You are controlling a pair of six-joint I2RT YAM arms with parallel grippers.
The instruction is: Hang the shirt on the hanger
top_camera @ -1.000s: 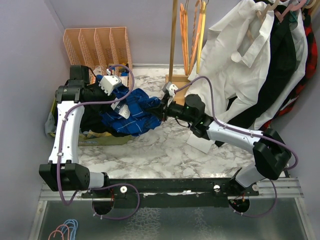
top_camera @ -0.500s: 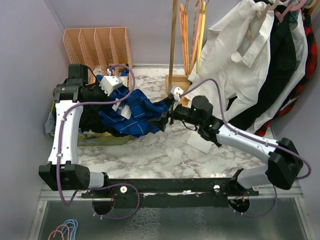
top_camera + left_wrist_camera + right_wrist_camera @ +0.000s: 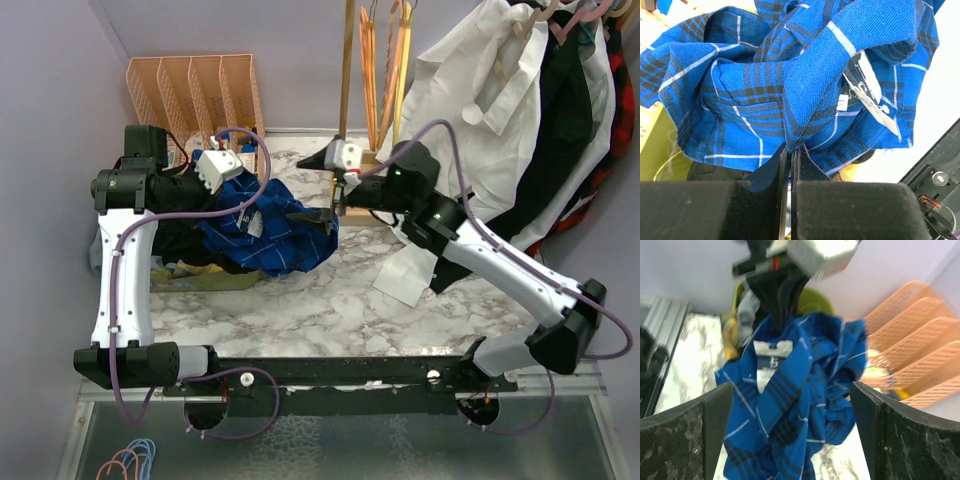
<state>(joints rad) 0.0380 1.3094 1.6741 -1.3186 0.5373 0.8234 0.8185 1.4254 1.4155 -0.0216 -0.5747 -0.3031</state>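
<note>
Above the left side of the table, your left gripper has its fingers pressed together on a fold of the blue plaid shirt. The shirt hangs bunched from it with the neck label showing. Your right gripper faces the shirt with its fingers spread wide, nothing between them, clear of the cloth. Behind, by the pole, the yellow hanger hangs beside the orange hangers, well apart from the shirt.
</note>
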